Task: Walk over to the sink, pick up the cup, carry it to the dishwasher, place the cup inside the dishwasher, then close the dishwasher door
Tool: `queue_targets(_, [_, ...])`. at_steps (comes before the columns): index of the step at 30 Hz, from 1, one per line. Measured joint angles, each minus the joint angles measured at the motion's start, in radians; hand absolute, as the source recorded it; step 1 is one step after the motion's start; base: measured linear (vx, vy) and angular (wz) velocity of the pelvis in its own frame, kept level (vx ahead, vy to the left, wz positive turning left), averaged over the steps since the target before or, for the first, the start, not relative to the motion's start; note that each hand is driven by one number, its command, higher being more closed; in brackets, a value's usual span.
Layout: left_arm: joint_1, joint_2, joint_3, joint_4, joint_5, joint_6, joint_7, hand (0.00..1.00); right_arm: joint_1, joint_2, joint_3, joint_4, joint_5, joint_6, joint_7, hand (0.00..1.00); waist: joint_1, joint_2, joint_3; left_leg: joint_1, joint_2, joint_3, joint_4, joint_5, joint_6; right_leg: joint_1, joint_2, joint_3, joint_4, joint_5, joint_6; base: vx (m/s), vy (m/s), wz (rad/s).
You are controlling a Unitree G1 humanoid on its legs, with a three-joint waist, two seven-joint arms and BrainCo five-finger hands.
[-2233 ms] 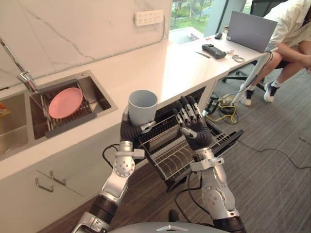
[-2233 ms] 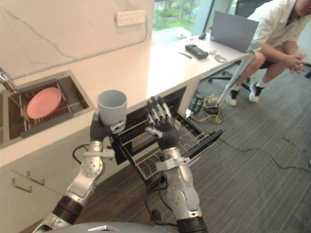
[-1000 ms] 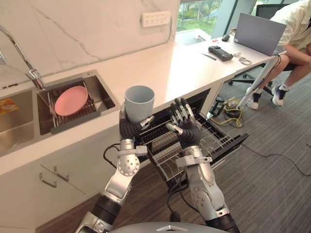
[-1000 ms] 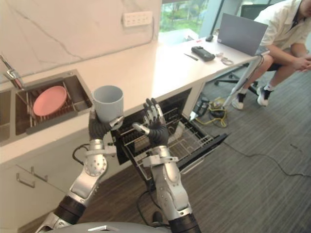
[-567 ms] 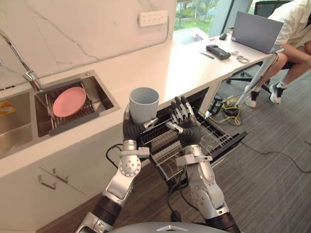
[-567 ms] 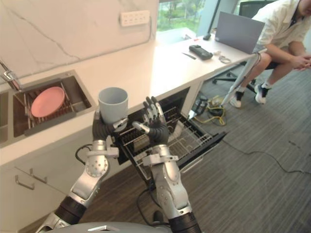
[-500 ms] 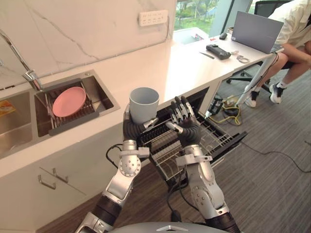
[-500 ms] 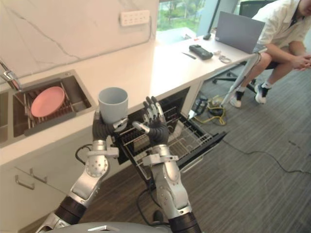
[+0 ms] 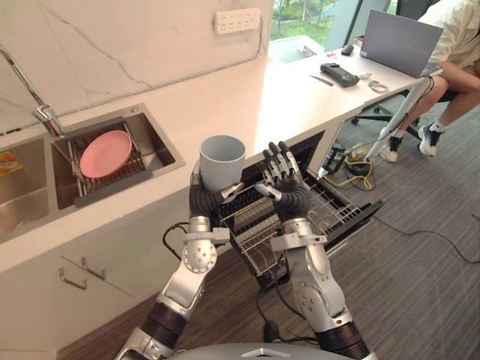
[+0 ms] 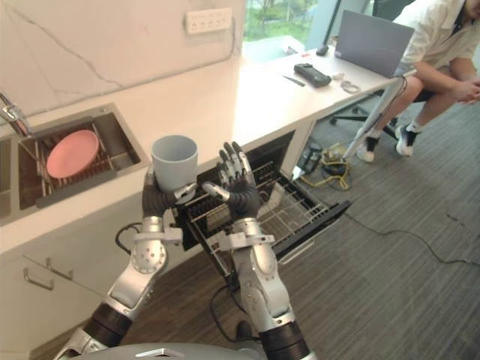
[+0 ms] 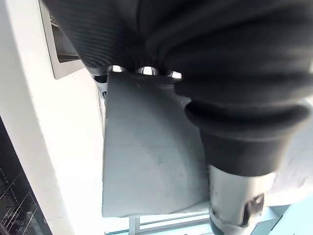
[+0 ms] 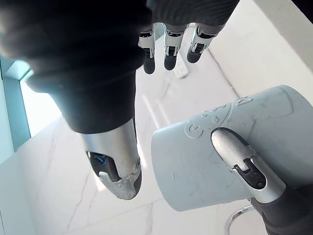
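You have the grey cup [image 9: 222,160] upright in the left hand [image 9: 203,198], fingers curled round its base, held above the front edge of the white desk [image 9: 247,97]. The right hand [image 9: 284,189] stands just beside the cup, apart from it, fingers straight and spread. Below both hands the dishwasher rack [image 9: 328,212] is pulled out over grey carpet [image 9: 427,285]. To your left a pink plate [image 9: 104,153] lies in the sink [image 9: 156,142]. At the desk's far end, a laptop [image 9: 399,43] faces a seated person [image 9: 459,41].
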Motion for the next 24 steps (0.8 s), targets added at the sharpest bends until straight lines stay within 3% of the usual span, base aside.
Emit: queue_targets(24, [0.0, 0.0, 0.003, 0.0, 0.044, 0.001, 0.056, 1.0, 0.0, 0.0, 0.004, 0.0, 0.0, 0.008, 0.005, 0.0, 0.004, 0.0, 0.001, 0.0, 0.0, 0.002, -0.001, 0.0, 0.0, -0.001, 0.0, 0.001, 0.0, 0.001, 0.001, 0.0, 0.0, 0.0])
